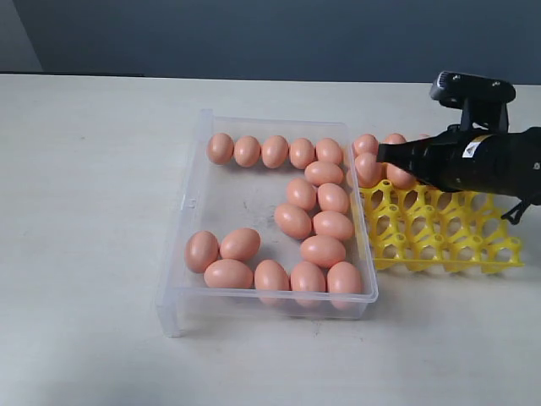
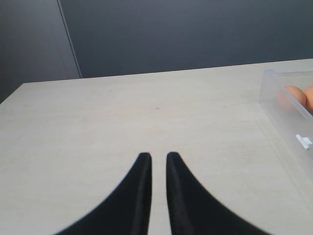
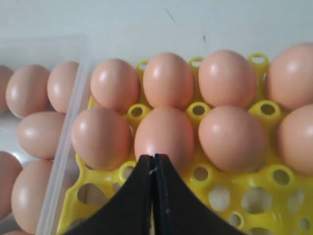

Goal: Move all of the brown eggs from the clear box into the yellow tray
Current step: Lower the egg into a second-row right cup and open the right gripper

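1. Brown eggs (image 1: 292, 221) lie mostly in the clear box (image 1: 188, 211) at the middle of the tabletop (image 1: 84, 211). Seventeen rest loose on its floor: a row along the far wall, a column down the right side, and a cluster at the near edge.
2. More eggs (image 3: 168, 81) sit upright in the cups of the yellow tray (image 1: 439, 245), filling two rows at its far-left corner. The other cups hold nothing.
3. The tray lies just beside the box's right wall.
4. The right end effector (image 3: 154, 159) is clenched, its jaws pressed together with nothing between them. Its tips sit at the near side of a second-row egg (image 3: 164, 139) in the tray.
5. The left end effector (image 2: 158, 157) hangs over bare tabletop left of the box. Its jaws are slightly parted, grasping nothing.
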Controlling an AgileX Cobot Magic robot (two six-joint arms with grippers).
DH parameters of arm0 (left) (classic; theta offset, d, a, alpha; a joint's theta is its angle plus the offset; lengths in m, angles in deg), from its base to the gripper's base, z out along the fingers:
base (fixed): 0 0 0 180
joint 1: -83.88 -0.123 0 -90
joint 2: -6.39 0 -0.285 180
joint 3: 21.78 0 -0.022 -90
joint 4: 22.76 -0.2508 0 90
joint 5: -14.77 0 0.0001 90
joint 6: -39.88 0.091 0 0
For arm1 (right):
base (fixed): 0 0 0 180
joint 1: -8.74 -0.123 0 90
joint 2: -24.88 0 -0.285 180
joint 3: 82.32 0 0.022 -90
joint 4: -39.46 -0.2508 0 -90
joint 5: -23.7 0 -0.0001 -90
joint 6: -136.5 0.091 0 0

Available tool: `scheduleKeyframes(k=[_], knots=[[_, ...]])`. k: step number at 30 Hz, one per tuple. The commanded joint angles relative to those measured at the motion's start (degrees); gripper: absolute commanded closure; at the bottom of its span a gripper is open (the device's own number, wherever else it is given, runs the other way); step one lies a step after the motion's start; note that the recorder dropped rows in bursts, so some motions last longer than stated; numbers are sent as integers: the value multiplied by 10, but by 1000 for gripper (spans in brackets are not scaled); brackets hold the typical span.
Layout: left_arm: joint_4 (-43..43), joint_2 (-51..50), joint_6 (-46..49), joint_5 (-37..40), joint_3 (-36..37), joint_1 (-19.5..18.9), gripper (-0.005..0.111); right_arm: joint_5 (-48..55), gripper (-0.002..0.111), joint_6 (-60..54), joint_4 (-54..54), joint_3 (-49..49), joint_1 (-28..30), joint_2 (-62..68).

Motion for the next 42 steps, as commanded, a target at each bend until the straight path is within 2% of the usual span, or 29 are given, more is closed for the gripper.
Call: scheduleKeyframes(k=[1,7,18,26,42], knots=[[1,-1,-1,-7,3,0,94,10,108,-2,1,-1,-2,12],[1,-1,-1,-7,3,0,94,7,108,0,1,4,-2,40],[1,-1,-1,-7,3,0,94,43,108,-1,1,86,-2,63],[1,-1,-1,-7,3,0,94,146,108,-1,31,86,-2,63],[1,-1,-1,-7,3,0,94,11,108,-1,35,86,-2,91]])
